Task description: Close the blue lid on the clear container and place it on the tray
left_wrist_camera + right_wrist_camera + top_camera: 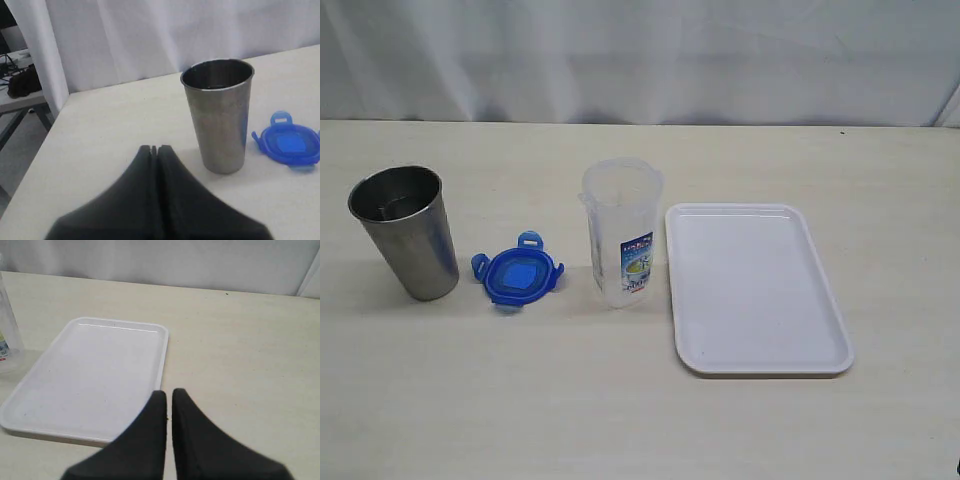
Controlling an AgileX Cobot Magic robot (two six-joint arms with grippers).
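My left claw (pixel 154 148) and right claw (pixel 167 392) are both shut, empty. The round blue plastic lid (pixel 289 145) lies ahead of the left. The flat white plastic tray (pixel 95 375) and the tall clear plastic container (pixel 621 240) sit ahead of the right.

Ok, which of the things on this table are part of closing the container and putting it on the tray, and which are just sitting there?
For the job: blue lid, clear container, tray.
Just lying about: steel tumbler.

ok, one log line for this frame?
stage: pre-grasp; blue lid: off, beside clear container; tray: empty; left gripper, right gripper: jaws shut, nothing held
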